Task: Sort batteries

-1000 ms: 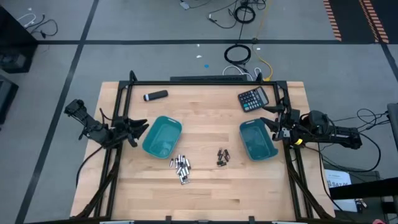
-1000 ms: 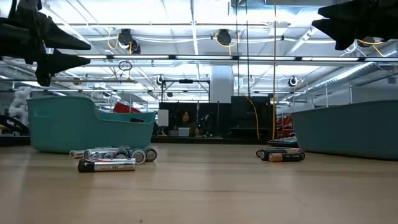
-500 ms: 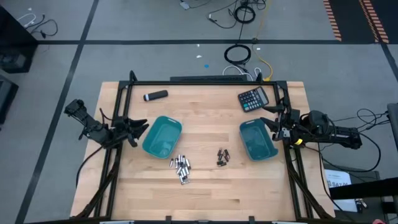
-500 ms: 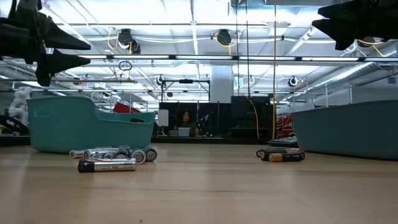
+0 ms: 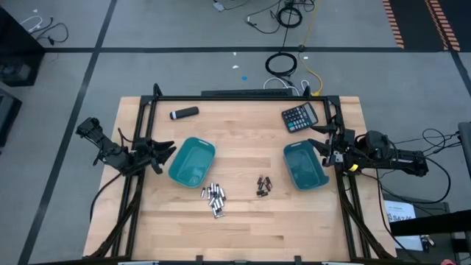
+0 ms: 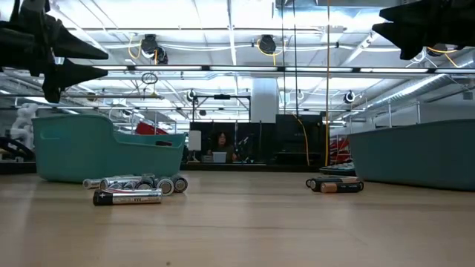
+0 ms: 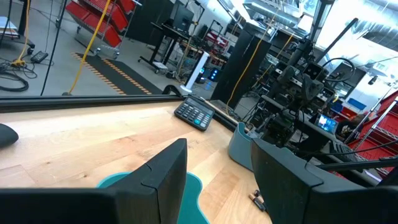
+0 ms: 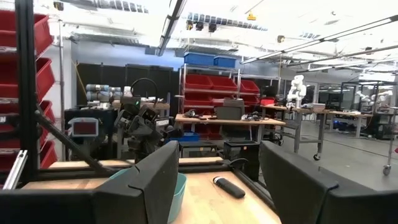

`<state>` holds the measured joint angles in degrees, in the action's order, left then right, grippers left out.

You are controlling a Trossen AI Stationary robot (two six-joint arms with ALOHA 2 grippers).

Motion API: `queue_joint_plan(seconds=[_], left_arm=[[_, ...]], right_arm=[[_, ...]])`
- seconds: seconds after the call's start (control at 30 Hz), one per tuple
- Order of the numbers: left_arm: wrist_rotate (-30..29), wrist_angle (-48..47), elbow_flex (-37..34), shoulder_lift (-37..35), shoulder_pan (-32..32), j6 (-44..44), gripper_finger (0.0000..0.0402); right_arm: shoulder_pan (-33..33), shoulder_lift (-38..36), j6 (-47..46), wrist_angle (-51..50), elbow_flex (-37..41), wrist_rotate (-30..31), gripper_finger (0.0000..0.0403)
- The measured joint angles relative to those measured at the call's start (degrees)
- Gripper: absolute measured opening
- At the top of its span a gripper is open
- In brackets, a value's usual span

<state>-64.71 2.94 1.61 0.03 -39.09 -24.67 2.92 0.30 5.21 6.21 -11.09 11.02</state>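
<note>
Both tools at table [image 5: 243,235] edges

Two dark fingers [image 7: 165,177] of the left gripper [image 7: 217,180] stood apart with nothing between them, above a wooden table [image 7: 81,140]. A teal bin [image 7: 196,193] sat just beyond them. Farther off lay a black calculator [image 7: 194,113], a second teal bin [image 7: 239,144] and small dark batteries [image 7: 257,200]. The other arm [image 7: 283,121] waited behind that bin.

Silvery batteries [image 5: 213,196] clustered on table; dark batteries [image 5: 263,185] apart.
</note>
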Motion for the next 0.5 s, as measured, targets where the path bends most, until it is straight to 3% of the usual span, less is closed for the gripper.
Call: queue_joint_plan(seconds=[0.5], left_arm=[[-0.02,-0.02,0.02,0.00,0.00,0.02,0.0187]], right_arm=[[0.02,-0.02,0.00,2.59,-0.07,2.33,0.0215]])
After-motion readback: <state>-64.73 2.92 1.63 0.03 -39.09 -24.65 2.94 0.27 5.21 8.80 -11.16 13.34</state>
